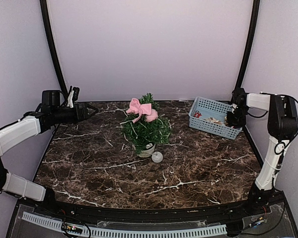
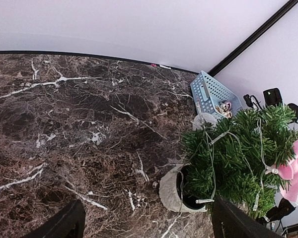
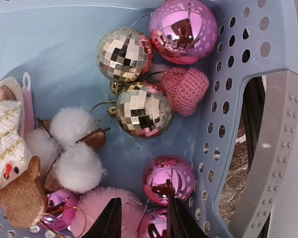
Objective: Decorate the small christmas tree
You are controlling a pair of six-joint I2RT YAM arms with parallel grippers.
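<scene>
Two robot arms flank the small christmas tree (image 1: 146, 130), a bushy dark-green artificial fir in a round white pot (image 1: 147, 149) that stands near the middle of the dark brown, white-veined marble table (image 1: 89, 163). A pink fabric bow (image 1: 141, 109) sits at the tree's tip, a thin white wire (image 2: 211, 148) loops through its branches, and a pale round ball (image 1: 157, 157) lies just beside the pot on the tree's near right. Well to the tree's left the left gripper (image 1: 92, 110) hovers above the table, pointing at the tree with its dark fingers (image 2: 64, 223) spread wide and nothing between them. To the tree's far right is a light-blue perforated plastic basket (image 1: 213, 130), and the right gripper (image 3: 144, 220) reaches down into it. Inside lie two mirrored disco balls (image 3: 124, 53), glossy pink baubles (image 3: 184, 29), a pink knitted hat (image 3: 186, 89), white cotton puffs (image 3: 77, 166) and a striped snowman figure (image 3: 10, 144). The right fingers stand a little apart (a narrow gap), straddling a fluffy pink pompom (image 3: 102, 208) and a small pink bauble (image 3: 154, 228) at the wrist view's lower edge; whether they pinch either cannot be told.
</scene>
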